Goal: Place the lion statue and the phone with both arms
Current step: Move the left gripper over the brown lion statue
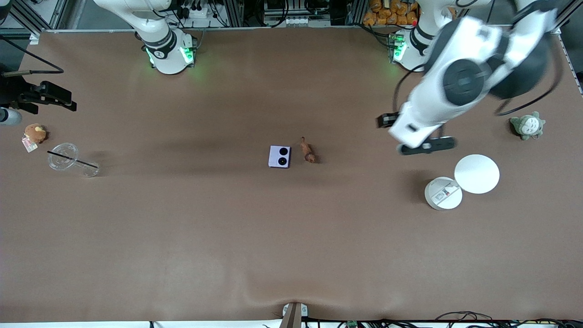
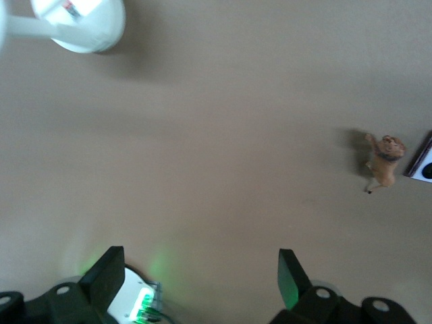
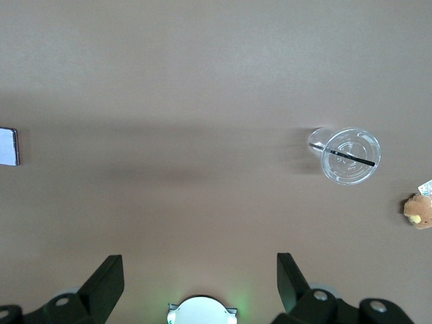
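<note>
The lavender phone [image 1: 279, 156], with two black camera circles, lies flat near the middle of the table. The small reddish-brown lion statue [image 1: 308, 150] lies just beside it, toward the left arm's end. My left gripper [image 1: 426, 146] hangs high over the table between the lion and a white stand, open and empty. In the left wrist view the left gripper [image 2: 199, 263] shows wide-apart fingers, with the lion statue [image 2: 385, 158] and a corner of the phone [image 2: 422, 158] off to one side. My right gripper [image 3: 199, 264] is also open and empty, up over bare table; the phone's edge [image 3: 8, 146] shows there.
A white round stand sits toward the left arm's end, near a grey-green plush [image 1: 527, 125]. At the right arm's end lie a clear cup with a straw [image 1: 68, 159] and a brown plush with a tag [image 1: 35, 133].
</note>
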Action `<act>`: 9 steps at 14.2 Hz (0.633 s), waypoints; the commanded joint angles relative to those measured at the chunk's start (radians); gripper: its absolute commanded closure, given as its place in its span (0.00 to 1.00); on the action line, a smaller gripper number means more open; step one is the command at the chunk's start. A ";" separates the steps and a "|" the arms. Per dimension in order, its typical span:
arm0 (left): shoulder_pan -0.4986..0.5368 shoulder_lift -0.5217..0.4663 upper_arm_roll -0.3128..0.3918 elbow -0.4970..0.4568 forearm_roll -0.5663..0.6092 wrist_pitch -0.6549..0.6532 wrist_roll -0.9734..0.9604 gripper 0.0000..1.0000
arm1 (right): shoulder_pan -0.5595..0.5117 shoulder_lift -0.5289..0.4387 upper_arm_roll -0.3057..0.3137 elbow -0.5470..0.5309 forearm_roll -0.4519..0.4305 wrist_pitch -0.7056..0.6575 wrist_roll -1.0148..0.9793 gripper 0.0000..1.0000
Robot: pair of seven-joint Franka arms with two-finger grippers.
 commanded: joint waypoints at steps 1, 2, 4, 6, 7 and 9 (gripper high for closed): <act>-0.055 0.067 -0.001 0.030 0.006 0.054 -0.096 0.00 | 0.000 0.006 0.004 0.008 -0.001 -0.003 0.009 0.00; -0.077 0.090 -0.001 0.030 0.003 0.073 -0.111 0.00 | 0.000 0.007 0.002 0.008 -0.001 -0.002 0.009 0.00; -0.094 0.145 -0.002 0.030 -0.004 0.090 -0.171 0.00 | 0.000 0.007 0.004 0.008 -0.001 -0.003 0.011 0.00; -0.120 0.187 -0.002 0.042 -0.006 0.142 -0.192 0.00 | 0.000 0.007 0.002 0.008 -0.001 -0.003 0.009 0.00; -0.143 0.210 -0.001 0.045 -0.006 0.171 -0.218 0.00 | 0.000 0.007 0.004 0.008 -0.001 -0.003 0.009 0.00; -0.164 0.265 -0.001 0.073 -0.004 0.222 -0.318 0.00 | 0.001 0.009 0.004 0.008 -0.001 -0.003 0.009 0.00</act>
